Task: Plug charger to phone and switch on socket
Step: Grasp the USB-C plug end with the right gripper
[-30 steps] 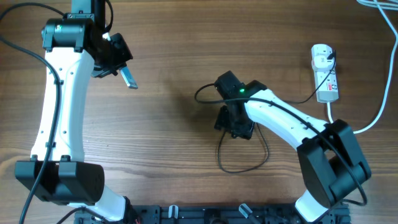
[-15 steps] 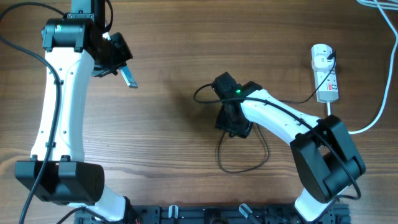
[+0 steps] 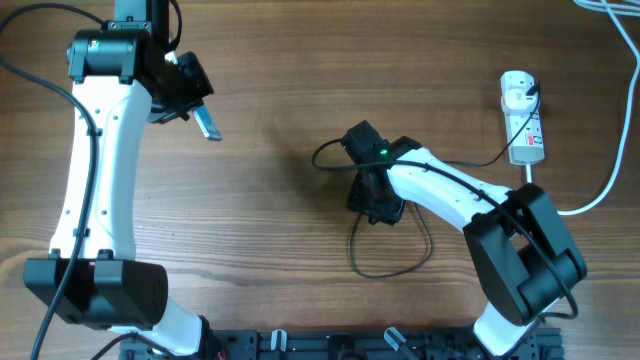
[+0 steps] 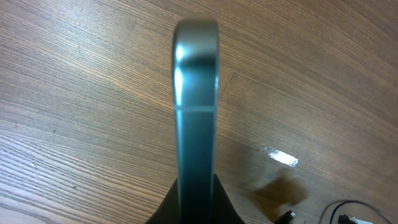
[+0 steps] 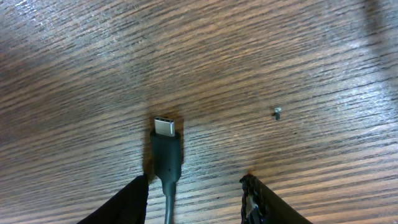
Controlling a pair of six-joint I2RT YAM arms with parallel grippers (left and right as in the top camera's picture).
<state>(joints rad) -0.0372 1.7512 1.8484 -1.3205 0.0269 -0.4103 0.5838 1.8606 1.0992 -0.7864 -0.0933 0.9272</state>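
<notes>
My left gripper (image 3: pixel 190 105) is shut on the phone (image 3: pixel 208 124), held edge-on above the table at the far left; in the left wrist view its teal edge (image 4: pixel 196 112) rises between the fingers (image 4: pixel 198 199). My right gripper (image 3: pixel 375 205) is open, low over the table centre. In the right wrist view the charger's plug tip (image 5: pixel 165 146) lies on the wood between the open fingers (image 5: pixel 196 199), close to the left finger. The thin black cable (image 3: pixel 395 268) loops below the gripper and runs to the black plug (image 3: pixel 530 92) in the white socket (image 3: pixel 523 128).
A thicker white cable (image 3: pixel 610 185) curves along the right edge from the socket. A small dark speck (image 5: pixel 277 113) lies on the wood. The arm bases stand at the near table edge.
My right gripper has lowered slightly over the plug tip. The left arm and phone have not moved.
</notes>
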